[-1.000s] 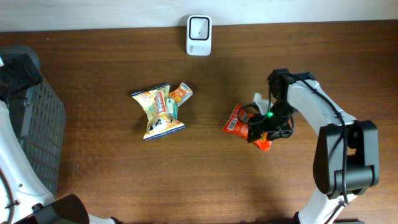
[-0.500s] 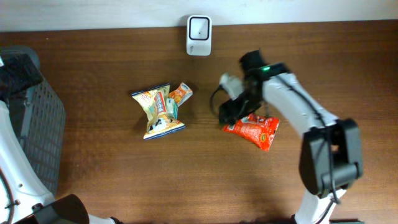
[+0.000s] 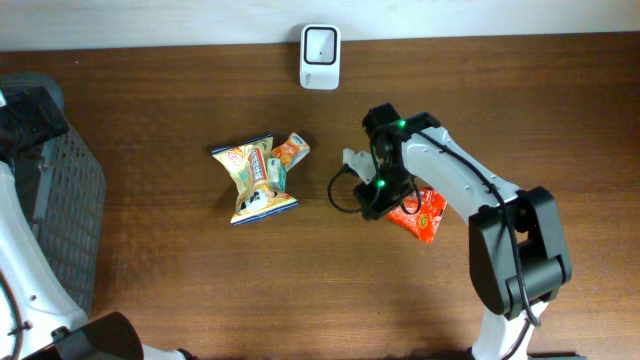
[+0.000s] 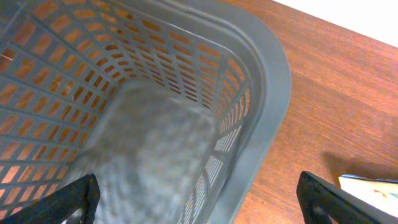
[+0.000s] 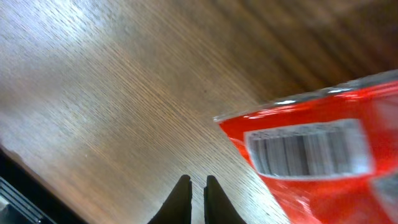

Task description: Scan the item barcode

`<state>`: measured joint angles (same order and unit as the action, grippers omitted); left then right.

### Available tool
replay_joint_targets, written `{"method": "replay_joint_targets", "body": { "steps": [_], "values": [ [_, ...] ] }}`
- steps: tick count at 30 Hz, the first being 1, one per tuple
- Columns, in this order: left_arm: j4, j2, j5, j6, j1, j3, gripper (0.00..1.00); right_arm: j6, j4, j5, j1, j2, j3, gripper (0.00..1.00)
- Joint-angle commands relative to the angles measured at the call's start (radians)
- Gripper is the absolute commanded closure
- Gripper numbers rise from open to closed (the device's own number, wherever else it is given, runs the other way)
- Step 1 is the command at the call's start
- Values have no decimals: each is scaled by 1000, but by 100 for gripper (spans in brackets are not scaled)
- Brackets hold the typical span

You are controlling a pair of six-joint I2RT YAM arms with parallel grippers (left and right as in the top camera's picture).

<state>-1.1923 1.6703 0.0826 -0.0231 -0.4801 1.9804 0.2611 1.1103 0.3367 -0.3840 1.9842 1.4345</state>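
Note:
A red snack packet [image 3: 424,213] lies flat on the wooden table, right of centre. Its barcode label [image 5: 308,149] faces up in the right wrist view. My right gripper [image 5: 198,183] hangs over bare wood just left of the packet's edge, its fingers shut with nothing between them. From overhead, the right gripper [image 3: 376,201] covers the packet's left end. The white scanner [image 3: 320,43] stands at the table's back edge. My left gripper [image 4: 199,205] is wide open above the grey basket [image 4: 267,74], holding nothing.
Two yellow and orange snack packets [image 3: 258,178] lie left of centre; a corner of one [image 4: 373,186] shows in the left wrist view. The grey basket [image 3: 65,215] stands at the table's left edge. A black cable loop [image 3: 344,190] hangs beside the right wrist.
The right arm swung from the red packet's right side round to its left end. Its jaws went from wide to shut. The packet now lies flat; the left arm stayed still.

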Motion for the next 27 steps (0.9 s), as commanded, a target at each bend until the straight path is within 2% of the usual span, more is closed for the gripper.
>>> {"method": "replay_joint_targets", "body": {
  "steps": [1,4,11,14,19,22,23,24,27],
  "values": [
    [1,-3,0,-15,-3,0,1,-3,-35,-13,-11,4,-71,90],
    [1,-3,0,-15,-3,0,1,-11,-103,-66,-10,4,-108,92],
    [1,-3,0,-15,-3,0,1,-238,-354,-271,43,5,-107,93],
    [1,-3,0,-15,-3,0,1,-254,-401,-262,83,5,-107,84],
    [1,-3,0,-15,-3,0,1,-263,-410,-174,142,3,-70,84],
    [1,-3,0,-15,-3,0,1,-263,-326,-51,178,-8,10,69],
    [1,-3,0,-15,-3,0,1,-264,-289,-6,193,-17,39,59],
    [1,-3,0,-15,-3,0,1,-281,-254,26,209,-28,63,54],
    [1,-3,0,-15,-3,0,1,-300,-187,70,268,-65,86,46]
  ]
}}
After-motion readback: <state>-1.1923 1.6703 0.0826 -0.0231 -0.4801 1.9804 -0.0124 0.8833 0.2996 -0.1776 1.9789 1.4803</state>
